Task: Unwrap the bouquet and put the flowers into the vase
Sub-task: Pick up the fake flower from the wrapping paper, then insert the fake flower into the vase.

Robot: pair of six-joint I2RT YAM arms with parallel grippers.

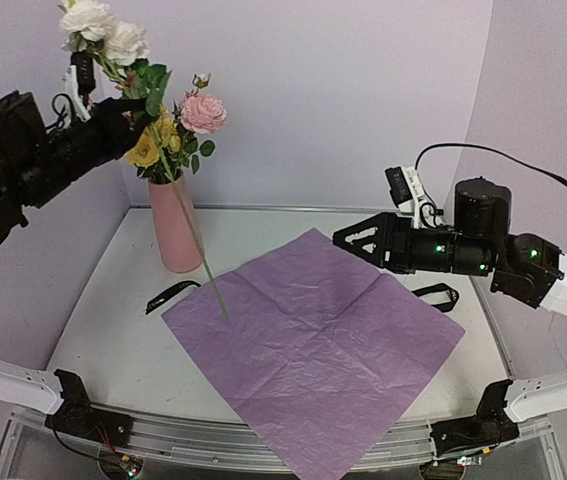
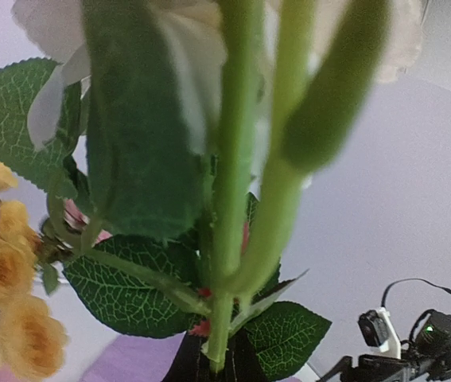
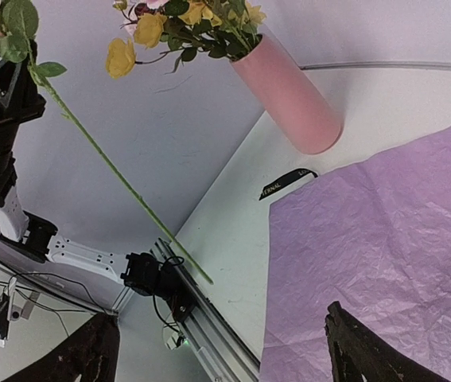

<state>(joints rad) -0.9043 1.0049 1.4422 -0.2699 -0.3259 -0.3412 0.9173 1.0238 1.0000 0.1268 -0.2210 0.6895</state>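
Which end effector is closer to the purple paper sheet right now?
Right. The right end effector hovers open over the far right edge of the paper sheet; the left end effector is raised high beyond its far left side, shut on a white flower stem.

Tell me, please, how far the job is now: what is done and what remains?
Done: the paper sheet lies flat, unwrapped; yellow and pink flowers stand in the vase. In hand: the left claw holds the white flowers aloft. Left: lowering their stem into the vase.
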